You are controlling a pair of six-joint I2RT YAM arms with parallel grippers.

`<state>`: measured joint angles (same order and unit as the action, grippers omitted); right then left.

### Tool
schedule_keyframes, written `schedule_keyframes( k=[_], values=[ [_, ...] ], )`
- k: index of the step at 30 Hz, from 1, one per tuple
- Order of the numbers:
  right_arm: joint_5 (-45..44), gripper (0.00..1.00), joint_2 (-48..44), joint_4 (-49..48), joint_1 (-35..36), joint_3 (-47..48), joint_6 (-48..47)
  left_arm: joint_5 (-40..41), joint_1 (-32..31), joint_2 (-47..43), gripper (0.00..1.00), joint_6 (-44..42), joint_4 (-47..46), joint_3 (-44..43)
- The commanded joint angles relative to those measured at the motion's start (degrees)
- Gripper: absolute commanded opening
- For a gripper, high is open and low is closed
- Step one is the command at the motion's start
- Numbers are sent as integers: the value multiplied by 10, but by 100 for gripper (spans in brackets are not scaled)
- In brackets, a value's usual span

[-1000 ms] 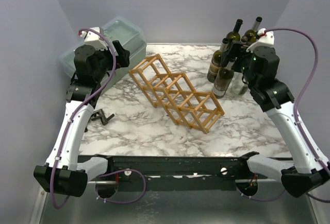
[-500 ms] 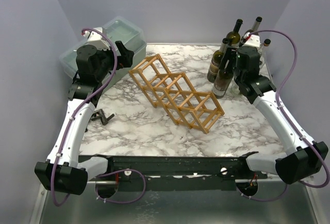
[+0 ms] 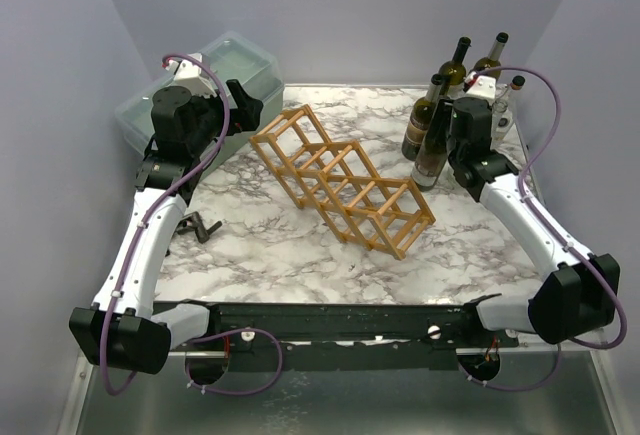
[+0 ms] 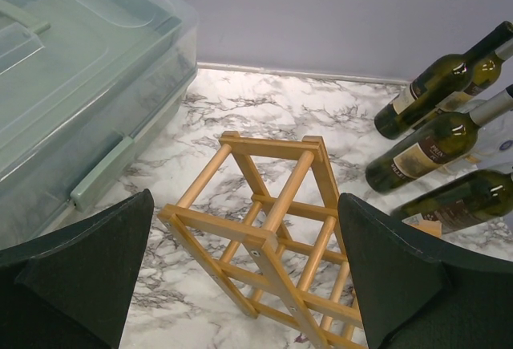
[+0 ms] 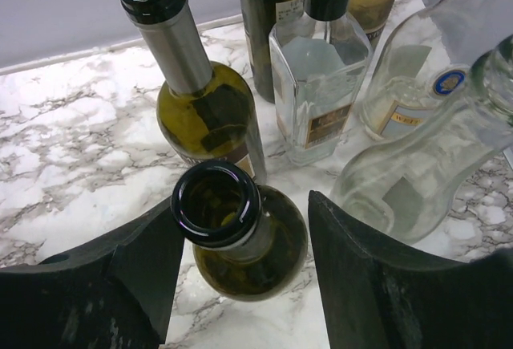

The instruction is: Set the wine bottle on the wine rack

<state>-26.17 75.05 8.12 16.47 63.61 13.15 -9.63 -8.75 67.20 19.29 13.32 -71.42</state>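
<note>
The light-brown wooden wine rack (image 3: 340,180) lies diagonally across the middle of the marble table; its far end shows in the left wrist view (image 4: 268,229). Several wine bottles stand at the back right. The nearest one is a dark green bottle (image 3: 432,150) with an open mouth (image 5: 218,204). My right gripper (image 3: 447,127) is open, and its fingers (image 5: 377,277) straddle this bottle's neck from the side. My left gripper (image 3: 243,105) is open and empty above the rack's far-left end (image 4: 240,285).
A clear lidded plastic box (image 3: 200,85) stands at the back left (image 4: 80,68). Other green bottles (image 5: 200,108) and clear glass bottles (image 5: 321,68) crowd close behind and right of the straddled bottle. A small black object (image 3: 200,227) lies on the table's left side.
My right arm has moved down, bringing its open gripper from above the bottle group onto the nearest dark bottle. My left arm has shifted only slightly.
</note>
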Motion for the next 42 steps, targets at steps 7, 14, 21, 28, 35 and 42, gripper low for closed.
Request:
schedule_keyframes(
  k=[7,14,21,28,35,42],
  values=[
    [-34,62,42,-97,-3,-18,-28,-14,-2,2,99,3,-12,7],
    [-46,58,77,-100,-2,-3,-42,-14,-2,4,99,3,-12,7],
    [-45,47,90,-96,-3,9,-48,-11,-3,7,99,4,-10,7],
    [-40,29,57,-83,-3,34,-51,-19,-3,11,99,9,-8,3],
    [-44,9,28,-53,-3,81,-62,-26,-4,17,99,15,-6,1],
    [-22,1,-7,-38,-2,133,-66,-24,-5,16,99,14,-3,0]
  ],
)
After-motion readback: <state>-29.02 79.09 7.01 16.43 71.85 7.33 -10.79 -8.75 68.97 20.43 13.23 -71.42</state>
